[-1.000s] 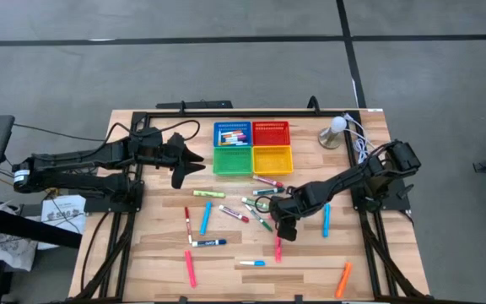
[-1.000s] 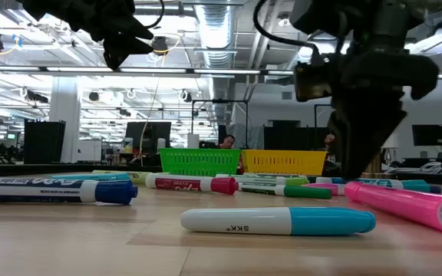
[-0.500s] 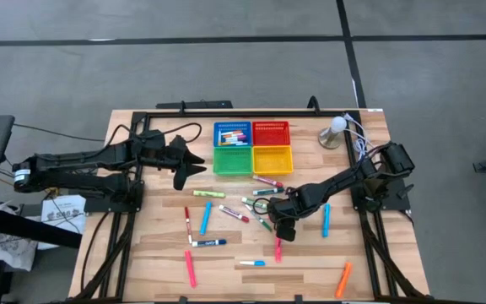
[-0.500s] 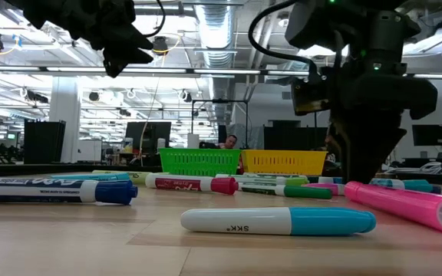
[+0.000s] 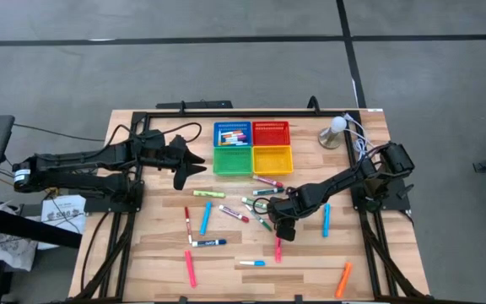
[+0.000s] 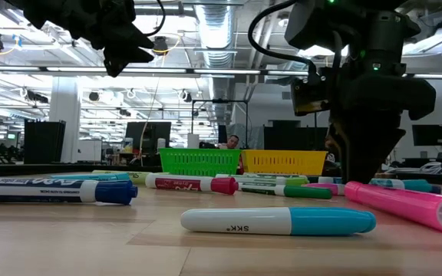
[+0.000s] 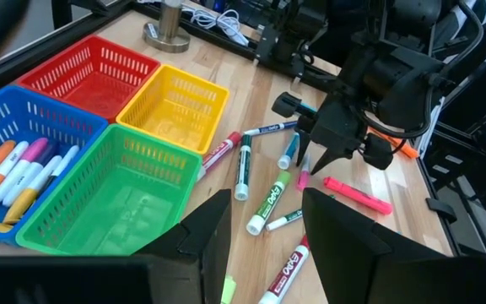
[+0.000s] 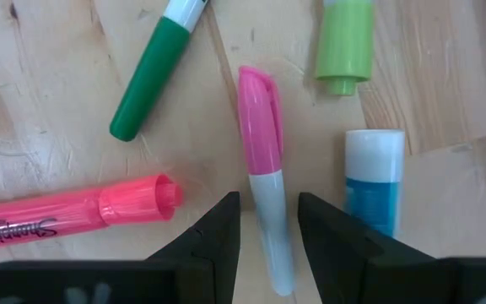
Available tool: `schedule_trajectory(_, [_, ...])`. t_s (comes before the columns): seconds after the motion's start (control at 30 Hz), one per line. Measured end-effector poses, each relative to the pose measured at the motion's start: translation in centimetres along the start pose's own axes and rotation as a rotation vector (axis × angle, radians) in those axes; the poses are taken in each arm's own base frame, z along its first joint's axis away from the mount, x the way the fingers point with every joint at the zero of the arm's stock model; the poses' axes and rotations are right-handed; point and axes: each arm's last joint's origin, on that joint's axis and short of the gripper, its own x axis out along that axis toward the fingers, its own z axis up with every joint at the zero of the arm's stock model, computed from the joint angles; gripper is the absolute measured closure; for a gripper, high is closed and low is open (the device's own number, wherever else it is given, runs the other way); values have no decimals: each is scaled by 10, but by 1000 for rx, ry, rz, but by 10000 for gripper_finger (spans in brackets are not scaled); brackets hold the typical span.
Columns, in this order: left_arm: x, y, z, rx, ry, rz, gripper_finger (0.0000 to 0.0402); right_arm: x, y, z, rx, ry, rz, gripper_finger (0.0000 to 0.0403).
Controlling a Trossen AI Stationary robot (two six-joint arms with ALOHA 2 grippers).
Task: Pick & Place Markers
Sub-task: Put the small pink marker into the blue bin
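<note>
Right gripper (image 5: 283, 226) has crept down toward the green basket (image 5: 233, 160) onto the marker cluster and now hangs, fingers apart, astride a pink-capped marker (image 8: 261, 169) flat on the table, ready to pinch, while the left gripper (image 5: 186, 166) waits open beside that basket.

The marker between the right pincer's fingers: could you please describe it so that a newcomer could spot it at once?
Start at the four baskets; below the yellow basket lies a cluster of markers where the right pincer hovers, open. Between its fingers lies the pink-capped marker with a white barrel. Its neighbours are a green-capped marker, a light-green cap, a blue-and-white marker and an all-pink highlighter.
</note>
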Motion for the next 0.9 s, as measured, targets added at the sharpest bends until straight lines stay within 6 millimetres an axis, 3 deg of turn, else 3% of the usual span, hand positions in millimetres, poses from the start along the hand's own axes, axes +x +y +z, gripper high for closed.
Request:
schedule_trajectory(0.6, [0, 0, 0, 0, -1, 0, 257, 1, -1, 0, 66, 1, 1, 288])
schedule_trajectory(0.9, [0, 0, 1, 2, -10, -2, 256, 1, -1, 0, 65, 3, -1, 315])
